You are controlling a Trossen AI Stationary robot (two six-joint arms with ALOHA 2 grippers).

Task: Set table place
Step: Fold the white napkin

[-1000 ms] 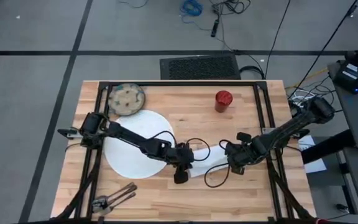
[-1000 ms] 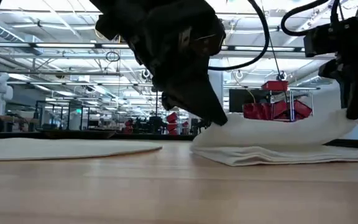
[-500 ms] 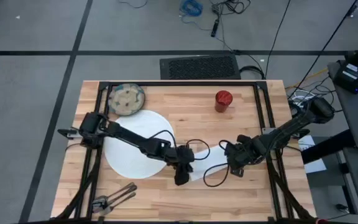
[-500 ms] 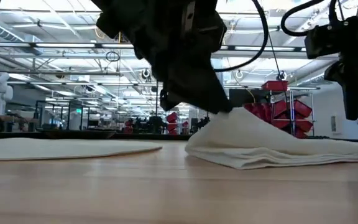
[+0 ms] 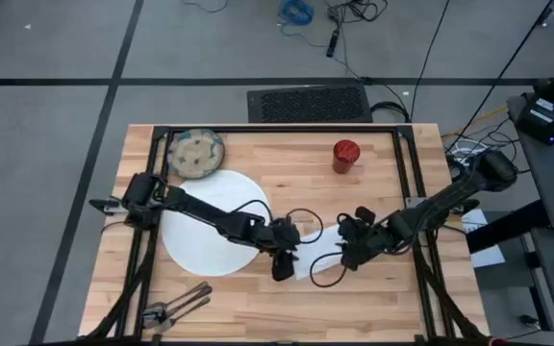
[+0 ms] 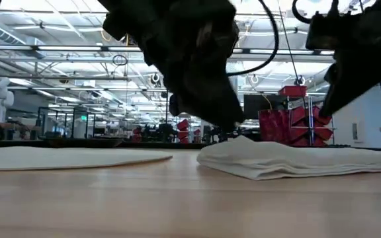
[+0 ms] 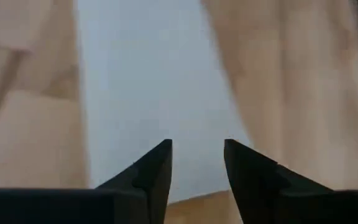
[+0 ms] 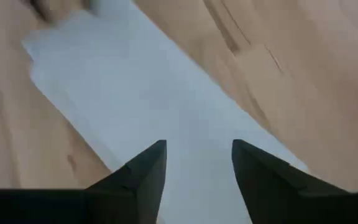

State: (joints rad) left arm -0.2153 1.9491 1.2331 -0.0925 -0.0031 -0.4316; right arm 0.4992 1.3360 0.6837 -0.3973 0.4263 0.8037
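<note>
Hovering over the napkin (image 5: pixel 308 252), both of your end effectors are sitting near the desk's (image 5: pixel 258 308) middle, a little toward its 5 o'clock side in the high view. Your left end effector (image 5: pixel 280 272) is hanging at the napkin's 9 o'clock end, and its wrist view is showing the two fingers (image 7: pixel 157 163) spread with white cloth (image 7: pixel 154 93) and a strip of bare wood showing between them, pinching nothing. Your right end effector (image 5: pixel 347 259) is hanging at the napkin's 3 o'clock end; its fingers (image 8: pixel 149 167) are spread too, with the cloth (image 8: pixel 166 118) lying flat beneath them. In the low view the napkin (image 6: pixel 270 162) is resting folded on the wood, and neither arm is lifting it.

The plate (image 5: pixel 192 240) is lying at 9 o'clock from the napkin, partly under your left arm. The bowl (image 5: pixel 195 154) is sitting at the plate's 12 o'clock edge, just beside it or touching; you cannot tell which. The cup (image 5: pixel 345 155) is standing well apart at the desk's 1 o'clock. The cutlery (image 5: pixel 176 306) is lying near the desk's 7 o'clock corner.
</note>
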